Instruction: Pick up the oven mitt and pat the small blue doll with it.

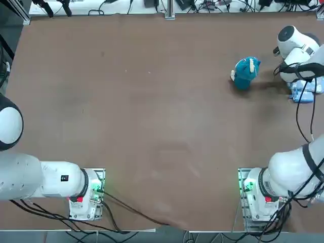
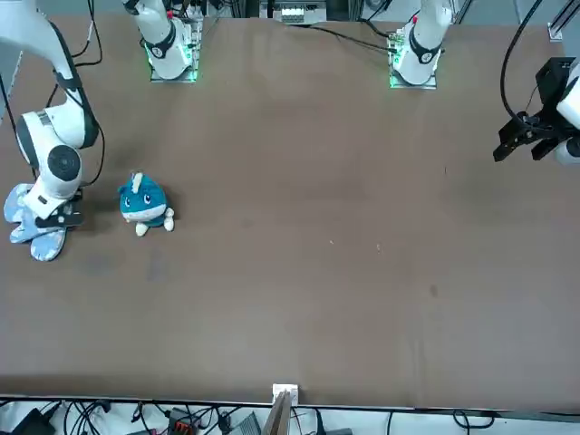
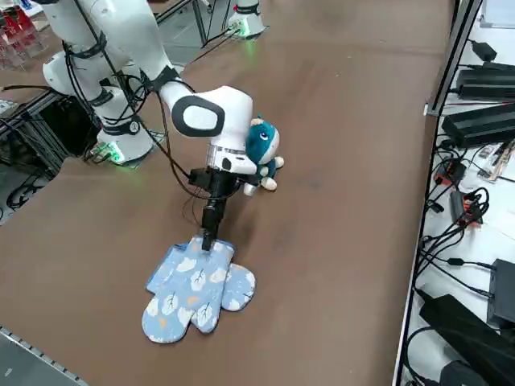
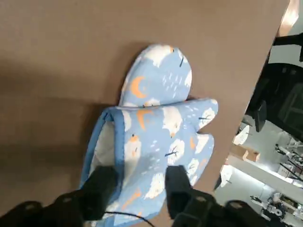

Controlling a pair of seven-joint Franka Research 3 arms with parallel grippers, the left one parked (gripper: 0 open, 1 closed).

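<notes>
Mitt point(image 3: 195, 291) flat, cuff toward hand point(image 3: 208, 238).

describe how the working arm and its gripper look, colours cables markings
The right arm is glossy white with rounded joint housings and a grey disc cap on the wrist joint. Black cables loop along it. Its base glows green, with red marks. The right gripper is black, with two stubby matte fingers.

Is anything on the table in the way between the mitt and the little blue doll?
Nothing visible: only bare brown table lies between the pale blue patterned fabric oven mitt and the small teal-blue plush doll. The right end effector hangs over the mitt's cuff, fingers apart.
</notes>
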